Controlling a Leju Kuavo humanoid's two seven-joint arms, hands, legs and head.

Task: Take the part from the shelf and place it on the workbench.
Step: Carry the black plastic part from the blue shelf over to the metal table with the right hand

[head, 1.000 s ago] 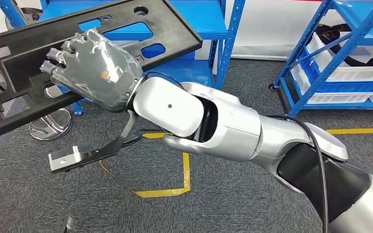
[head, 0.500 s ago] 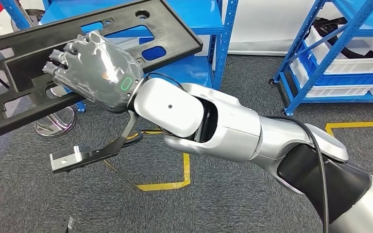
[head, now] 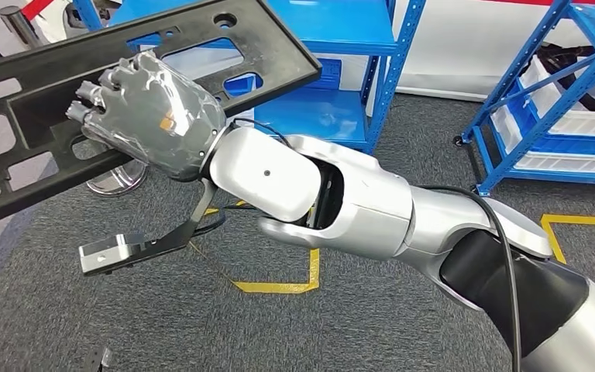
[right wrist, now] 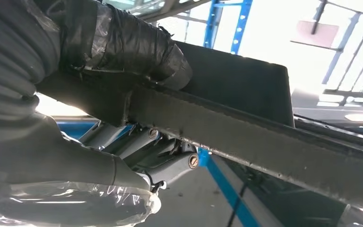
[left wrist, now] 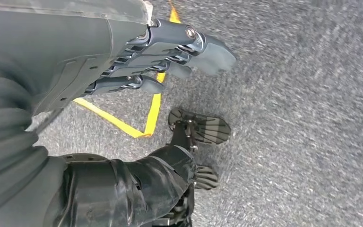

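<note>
The part is a long flat black plastic panel (head: 201, 39) with several cut-out openings. It hangs in the air, tilted, across the upper left of the head view. My right hand (head: 149, 112) grips its near rail, fingers curled over the edge. In the right wrist view the thumb (right wrist: 123, 42) and fingers (right wrist: 156, 151) clamp the panel's black bar (right wrist: 246, 127) from both sides. My left hand (left wrist: 170, 56) hangs above the grey carpet with its fingers loosely extended and nothing in them.
A blue shelf unit (head: 341, 46) stands behind the panel. Another blue rack (head: 558, 101) with white bins is at the right. Yellow tape lines (head: 279, 285) mark the grey carpet. A chrome stand base (head: 116, 180) sits under the panel.
The whole picture has shifted right, so the camera has turned left. My right hand keeps the same grip on the panel.
</note>
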